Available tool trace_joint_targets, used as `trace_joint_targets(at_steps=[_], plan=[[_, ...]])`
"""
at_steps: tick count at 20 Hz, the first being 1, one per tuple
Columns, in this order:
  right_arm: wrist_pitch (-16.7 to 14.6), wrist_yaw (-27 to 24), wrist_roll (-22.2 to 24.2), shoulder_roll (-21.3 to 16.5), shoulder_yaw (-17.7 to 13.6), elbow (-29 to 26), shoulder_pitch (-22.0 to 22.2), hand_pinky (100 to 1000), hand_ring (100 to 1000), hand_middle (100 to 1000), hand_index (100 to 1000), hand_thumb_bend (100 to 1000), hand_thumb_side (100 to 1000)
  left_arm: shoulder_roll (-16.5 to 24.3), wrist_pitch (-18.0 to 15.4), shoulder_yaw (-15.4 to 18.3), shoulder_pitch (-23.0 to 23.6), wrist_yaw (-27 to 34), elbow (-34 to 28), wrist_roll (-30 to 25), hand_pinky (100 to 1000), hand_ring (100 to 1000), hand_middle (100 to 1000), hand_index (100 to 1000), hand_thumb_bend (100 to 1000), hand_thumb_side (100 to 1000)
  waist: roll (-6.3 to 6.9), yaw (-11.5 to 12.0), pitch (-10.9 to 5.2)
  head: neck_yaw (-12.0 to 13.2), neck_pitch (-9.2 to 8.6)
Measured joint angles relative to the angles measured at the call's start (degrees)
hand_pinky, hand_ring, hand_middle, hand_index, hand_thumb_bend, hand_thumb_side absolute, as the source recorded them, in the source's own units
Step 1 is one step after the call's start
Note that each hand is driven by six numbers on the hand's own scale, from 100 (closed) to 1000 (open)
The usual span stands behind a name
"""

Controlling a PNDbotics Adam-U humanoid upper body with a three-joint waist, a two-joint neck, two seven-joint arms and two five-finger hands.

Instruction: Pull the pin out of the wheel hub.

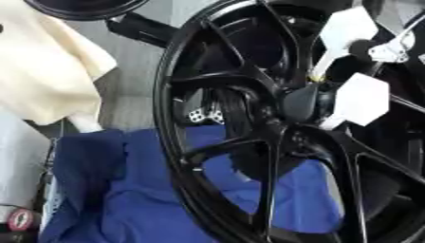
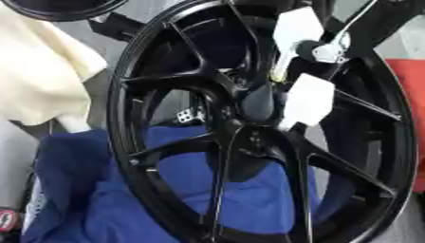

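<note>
1. Nearest me, along the bottom edge, a blue cloth (image 1: 124,199) lies rumpled under and behind the lower spokes.
2. Standing on it is the black wheel (image 2: 133,142), upright and tilted, its open face turned toward the camera and a little to the right.
3. At the middle sits the wheel hub (image 1: 299,102), dark, where the spokes meet.
4. Just above the hub shows a small yellowish bit (image 2: 276,75). I take it for part of the pin, though I cannot be sure. Its long axis is too small to make out, but I would judge that it runs along the hub's own axis, pointing out of the face.
5. Reaching in from the upper right, the right hand (image 1: 363,98) has a dark fingertip at the upper of two pins with white flat-sided heads, both on the right side of the hub. Whether it is closed on the pin I cannot tell. The left hand is out of sight.
6. The step looks like seating the grasp. The next move calls for a straight pull outward along the pin, without twisting.
7. Farther back on the left hangs a cream cloth (image 1: 46,66).
</note>
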Motion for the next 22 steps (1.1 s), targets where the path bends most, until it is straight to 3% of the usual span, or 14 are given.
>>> trace_joint_targets(at_steps=[4,5,6,10,17,22], plan=[[-0.34,0.73,0.49,0.32,-2.56,-0.24,-0.52,625,528,229,325,199,100,0.00,0.09,0.15,0.06,0.02,0.00,0.08,758,756,621,749,100,724,0.02,-0.66,-0.14,0.29,0.01],[-0.37,1.20,0.57,0.33,-3.50,-0.26,-0.53,625,527,235,325,100,100,0.00,0.10,0.15,0.08,0.03,0.00,0.08,759,756,621,749,100,723,0.08,-0.84,-0.28,0.43,0.02],[-0.35,1.75,0.56,0.33,-4.56,-0.26,-0.53,625,526,230,325,172,100,0.00,0.10,0.15,0.10,0.03,0.00,0.09,759,756,621,749,100,722,0.17,-1.00,-0.44,0.48,0.03],[0.34,4.90,-1.65,0.21,-10.53,1.40,0.47,617,523,233,327,100,100,-0.01,0.11,0.20,0.50,0.03,0.00,0.11,759,756,621,749,100,722,0.43,-1.66,-1.00,0.86,0.09],[3.63,12.65,-15.12,-1.96,-22.86,11.48,6.47,586,511,235,328,100,100,-0.45,0.31,0.52,1.03,0.06,0.00,0.35,760,756,621,749,100,718,1.20,-3.35,-2.19,1.72,0.16],[8.42,20.21,-25.94,-3.70,-30.07,20.45,11.92,609,525,266,359,100,100,-0.46,0.22,0.56,1.24,0.06,0.00,0.49,761,757,622,749,100,715,1.87,-4.30,-2.97,2.33,0.66]])
